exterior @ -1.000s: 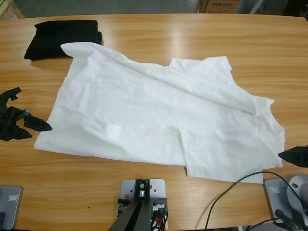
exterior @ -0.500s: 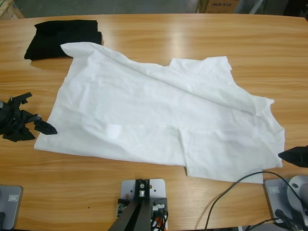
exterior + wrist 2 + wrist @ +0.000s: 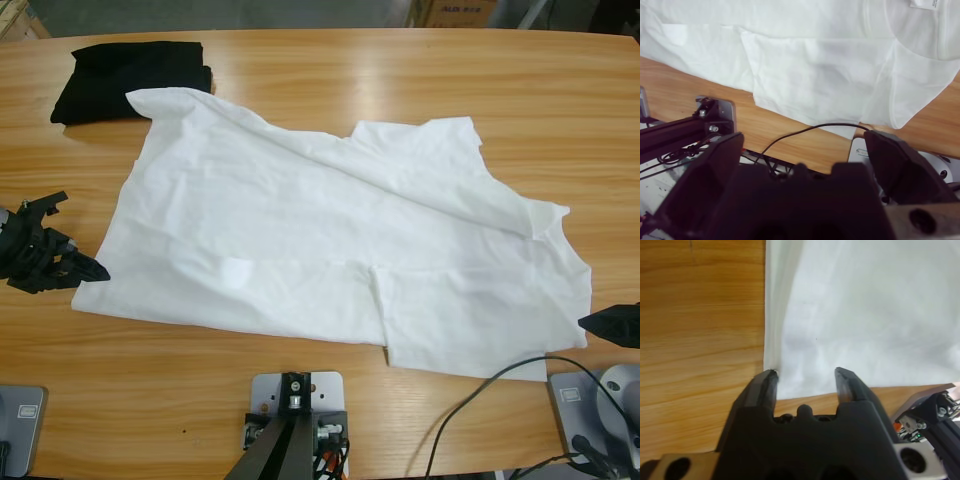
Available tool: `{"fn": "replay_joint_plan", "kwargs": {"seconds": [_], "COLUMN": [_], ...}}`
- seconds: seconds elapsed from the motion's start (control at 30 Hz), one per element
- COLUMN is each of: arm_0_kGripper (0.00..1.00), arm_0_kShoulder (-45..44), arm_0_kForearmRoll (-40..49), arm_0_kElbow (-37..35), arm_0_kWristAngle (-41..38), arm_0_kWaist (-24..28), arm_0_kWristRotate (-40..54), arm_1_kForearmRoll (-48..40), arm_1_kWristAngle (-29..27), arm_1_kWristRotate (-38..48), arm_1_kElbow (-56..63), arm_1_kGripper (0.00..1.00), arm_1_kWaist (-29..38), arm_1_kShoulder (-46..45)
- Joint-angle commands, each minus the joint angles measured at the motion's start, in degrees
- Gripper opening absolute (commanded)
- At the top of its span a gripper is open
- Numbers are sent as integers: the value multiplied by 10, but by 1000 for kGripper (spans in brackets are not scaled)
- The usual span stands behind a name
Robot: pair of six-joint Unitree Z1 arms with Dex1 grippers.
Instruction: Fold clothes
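The white T-shirt (image 3: 330, 240) lies spread and creased across the middle of the table, with one flap folded over at its front right. My left gripper (image 3: 88, 265) sits low at the table's left side, right at the shirt's front left corner. In the left wrist view the left gripper (image 3: 805, 376) is open, its jaws straddling the shirt's (image 3: 865, 315) corner, one jaw tip at the cloth's edge. My right gripper (image 3: 610, 325) shows only as a black tip at the right edge, just off the shirt. In its wrist view the right gripper (image 3: 805, 150) is wide open above the shirt (image 3: 815, 65), holding nothing.
A folded black garment (image 3: 130, 80) lies at the back left, touching the shirt's far corner. A black cable (image 3: 480, 400) curves over the table's front right edge near the shirt's front corner. Bare wood runs along the front and back edges.
The left gripper has shifted right, closer to the shirt's front left corner, and turned slightly. The shirt and the right arm have not moved.
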Motion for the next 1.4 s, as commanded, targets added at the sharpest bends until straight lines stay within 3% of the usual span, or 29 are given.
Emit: {"fn": "replay_joint_plan", "kwargs": {"seconds": [0.03, 0.1, 0.13, 0.4, 0.67, 0.83, 1.03, 1.07, 1.1, 1.13, 1.17, 1.27, 1.4], "arm_0_kGripper": [209, 25, 0, 0, 0, 0, 0, 215, 711, 951, 994, 1000, 996], "arm_0_kShoulder": [20, 19, 19, 19, 22, 29, 51, 50, 47, 34, 16, -53, -94], "arm_0_kForearmRoll": [25, 29, 38, 83, 198, 217, 215, 215, 215, 215, 215, 216, 227], "arm_0_kElbow": [-15, -17, -21, -47, -92, -105, -119, -125, -127, -130, -130, -129, -147], "arm_0_kWristAngle": [1, 1, 2, 7, 20, 55, 70, 82, 82, 86, 97, 150, 150], "arm_0_kWaist": [-12, -12, -12, -38, -59, -51, -2, 4, 9, 11, 11, 11, -2], "arm_0_kWristRotate": [-2, -2, -3, -1, -37, -48, -29, -24, -21, -17, -15, -16, -20], "arm_1_kForearmRoll": [-5, -4, -4, -4, -6, -6, -6, -6, -5, -3, 5, 19, 12], "arm_1_kWristAngle": [-9, -8, -8, -7, -8, -8, -9, -10, -13, -16, -22, -33, -54], "arm_1_kWristRotate": [-6, -6, -6, -4, -4, -4, -4, -5, -5, -7, -8, -2, 16], "arm_1_kElbow": [21, 21, 21, 22, 25, 26, 26, 26, 26, 25, 23, 21, 21], "arm_1_kGripper": [977, 977, 977, 977, 977, 977, 974, 975, 978, 984, 993, 1000, 991], "arm_1_kWaist": [6, 6, 6, 6, 6, 6, 6, 6, 6, 6, 6, 6, 6], "arm_1_kShoulder": [5, 4, 3, -1, -1, -3, -9, -8, -7, -5, 1, 33, 55]}}
